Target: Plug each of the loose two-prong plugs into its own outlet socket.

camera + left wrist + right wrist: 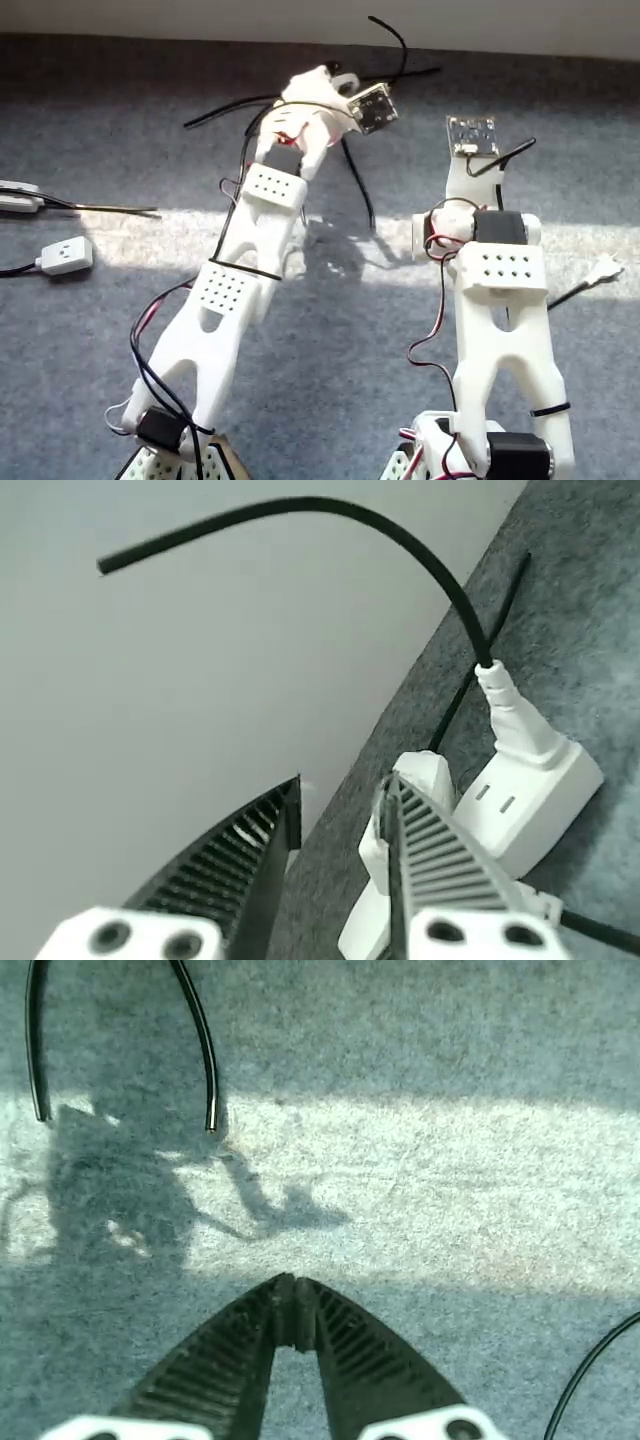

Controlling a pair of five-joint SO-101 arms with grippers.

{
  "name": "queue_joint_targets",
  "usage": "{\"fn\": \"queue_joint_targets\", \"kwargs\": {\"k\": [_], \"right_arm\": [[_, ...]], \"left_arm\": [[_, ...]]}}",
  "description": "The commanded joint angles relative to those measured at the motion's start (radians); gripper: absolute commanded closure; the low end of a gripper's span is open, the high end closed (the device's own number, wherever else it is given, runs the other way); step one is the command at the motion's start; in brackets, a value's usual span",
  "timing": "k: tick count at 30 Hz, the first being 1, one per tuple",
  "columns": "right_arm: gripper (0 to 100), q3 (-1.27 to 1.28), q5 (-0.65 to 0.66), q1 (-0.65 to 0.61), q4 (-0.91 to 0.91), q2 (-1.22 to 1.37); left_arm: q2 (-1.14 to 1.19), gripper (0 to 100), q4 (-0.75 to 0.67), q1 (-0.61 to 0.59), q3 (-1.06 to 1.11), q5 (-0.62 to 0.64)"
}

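My left gripper is open at the far edge of the carpet, close to the wall, with nothing between its fingers. Just beyond one finger lies a white outlet socket with a white plug and black cable in it. A second white piece rests against that finger's outer side. In the high view this gripper sits at the back centre. My right gripper is shut and empty over bare carpet. A loose white plug lies at the right; a white outlet socket lies at the left.
Another white socket piece with a black cable sits at the far left edge. Two black cable ends lie ahead of the right gripper. Loose black cables curl near the back wall. Grey carpet lies between the arms.
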Motion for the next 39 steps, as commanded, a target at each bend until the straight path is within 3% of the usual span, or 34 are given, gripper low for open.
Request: {"fn": "queue_joint_targets", "kwargs": {"k": [1, 6, 11, 20, 29, 34, 39], "right_arm": [[99.1, -0.002, -0.009, -0.002, -0.008, -0.028], [99.1, -0.002, -0.009, -0.002, -0.008, -0.028], [99.1, -0.002, -0.009, -0.005, -0.008, -0.019], [99.1, -0.002, -0.009, -0.008, -0.015, -0.019], [99.1, 0.022, -0.009, -0.008, -0.016, -0.022], [99.1, 0.076, -0.002, -0.03, -0.044, -0.028], [99.1, 0.079, -0.002, -0.031, -0.044, -0.028]], "left_arm": [[-0.022, 82, -0.014, -0.041, -0.016, 0.006], [-0.025, 90, -0.014, -0.105, -0.067, 0.006], [-0.111, 93, 0.041, -0.292, -0.056, 0.011], [-0.325, 94, 0.667, -0.604, -0.058, 0.011], [-0.486, 94, 1.26, -0.727, -0.051, 0.011], [-0.521, 93, 1.272, -0.829, -0.015, -0.005], [-0.522, 94, 1.274, -0.928, 0.09, -0.192]]}}
